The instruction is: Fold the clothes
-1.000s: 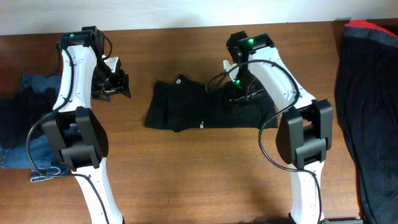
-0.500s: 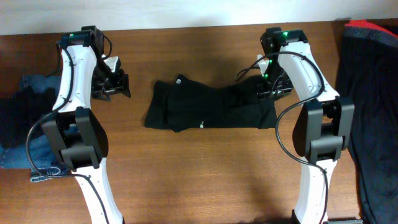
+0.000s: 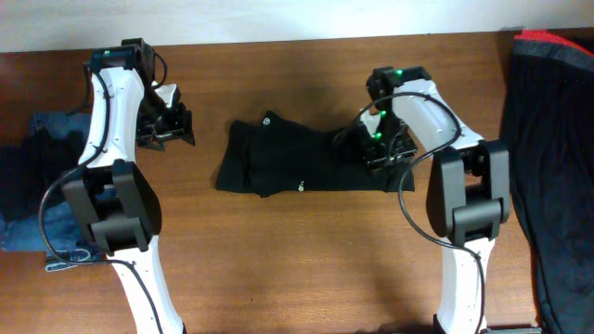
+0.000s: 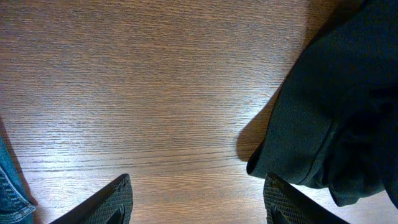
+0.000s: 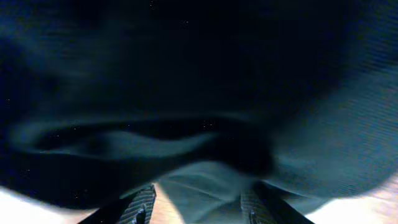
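right gripper [image 3: 371, 148] was found pressed down on the 3 o'clock end of the black garment [image 3: 278, 162], which lay spread across the middle of the table [image 3: 278, 269] with two small white prints [image 3: 269, 118] showing. in the right wrist view, its fingers [image 5: 142, 208] stood apart with a raised fold of the dark cloth between them; whether the fold was actually pinched could not be determined. the view was dim and blurred. left gripper [image 3: 165, 133] was at 9 o'clock of the garment, near it but apart from it. in the left wrist view its jaws were spread wide over bare wood, nothing between them, and the garment's edge lay towards 3 o'clock of that view. blue denim jeans [image 3: 37, 232] were at the table's 9 o'clock edge, partly under dark fabric, well apart from the garment. a sliver of the denim showed at the 8 o'clock corner of the left wrist view. another dark cloth [image 3: 548, 158] with a red band at its top lay along the 3 o'clock edge of the table.
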You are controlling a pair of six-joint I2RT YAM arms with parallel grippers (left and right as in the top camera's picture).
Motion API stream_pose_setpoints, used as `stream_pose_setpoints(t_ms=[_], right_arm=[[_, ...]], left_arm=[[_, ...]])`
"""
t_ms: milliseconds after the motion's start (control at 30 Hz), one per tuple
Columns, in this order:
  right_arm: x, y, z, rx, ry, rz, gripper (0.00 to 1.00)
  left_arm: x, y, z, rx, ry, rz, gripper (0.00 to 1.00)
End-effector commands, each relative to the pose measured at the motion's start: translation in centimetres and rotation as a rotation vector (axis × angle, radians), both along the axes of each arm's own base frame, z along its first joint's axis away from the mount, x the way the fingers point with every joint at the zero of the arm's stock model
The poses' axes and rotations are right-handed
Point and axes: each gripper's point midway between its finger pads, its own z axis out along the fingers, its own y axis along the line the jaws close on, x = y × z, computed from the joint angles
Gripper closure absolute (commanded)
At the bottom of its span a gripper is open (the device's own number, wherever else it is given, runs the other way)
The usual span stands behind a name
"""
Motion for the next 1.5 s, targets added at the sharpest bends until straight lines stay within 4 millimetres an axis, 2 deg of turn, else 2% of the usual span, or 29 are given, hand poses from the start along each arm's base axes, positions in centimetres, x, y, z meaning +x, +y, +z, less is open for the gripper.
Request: stream_pose_setpoints(t_ms=[0,33,167,233,300,333,400,533,600,733,867,967,1133,1167,1233,1300,1333,1367,1467], right_arm=[[-0.7,1.6,-0.6,0.050,0.028,0.075,0.50],[-1.6,3.7,-0.2,0.174,0.057,0.162,0.50],[-3.3,7.3,0.9,0.390,0.087,0.310,0.50],[-4.0,8.3,1.3,0.445,0.101,0.369,0.49],[-4.1,8.4,1.3,0.441,0.103,0.376,0.49],[-4.1,8.4,1.3,0.440,0.100,0.377,0.53],[-3.5,7.9,1.5,0.404,0.088,0.334,0.63],[-0.2,5.2,3.9,0.249,-0.051,0.213,0.56],[2.1,2.0,4.8,0.114,-0.139,0.080,0.52],[2.4,-0.7,4.1,0.096,-0.123,0.000,0.49],[1.4,-1.3,2.1,0.090,-0.076,-0.014,0.47],[0.6,-0.4,0.6,0.147,-0.054,-0.018,0.45],[0.3,0.0,0.1,0.173,-0.045,-0.023,0.46],[0.4,0.1,0.1,0.173,-0.047,-0.024,0.51],[0.5,0.1,0.0,0.175,-0.051,-0.024,0.74],[0.6,0.4,0.1,0.192,-0.054,-0.027,0.92],[0.6,0.7,0.2,0.213,-0.054,-0.025,0.96],[0.4,1.3,0.4,0.248,-0.051,-0.003,0.96],[-2.0,5.2,2.0,0.441,-0.006,0.222,0.96]], left_arm=[[0.4,0.1,1.8,-0.001,-0.051,-0.005,0.33],[0.4,0.1,1.8,0.000,-0.050,-0.005,0.33],[0.4,0.1,1.8,0.000,-0.051,-0.005,0.33],[0.5,0.1,1.7,0.000,-0.054,-0.005,0.33],[0.5,0.1,1.7,0.000,-0.054,-0.004,0.33],[0.5,0.1,1.7,0.000,-0.054,-0.004,0.33],[0.5,0.1,1.7,0.000,-0.054,-0.004,0.33],[0.4,0.1,1.7,0.000,-0.054,-0.004,0.33],[0.4,0.1,1.7,0.000,-0.054,-0.004,0.33],[0.4,0.1,1.7,0.000,-0.054,-0.005,0.33],[0.5,0.1,1.7,0.000,-0.054,-0.004,0.33],[0.4,0.1,1.7,0.000,-0.053,-0.004,0.33],[0.5,0.1,1.7,0.000,-0.054,-0.004,0.33],[0.5,0.1,1.7,0.000,-0.054,-0.004,0.33],[0.5,0.1,1.7,0.000,-0.054,-0.005,0.33],[0.5,0.1,1.7,0.000,-0.054,-0.005,0.33],[0.5,0.1,1.7,0.000,-0.054,-0.004,0.33],[0.5,0.1,1.7,0.000,-0.056,-0.005,0.33],[0.7,0.1,1.7,0.001,-0.064,-0.004,0.33]])
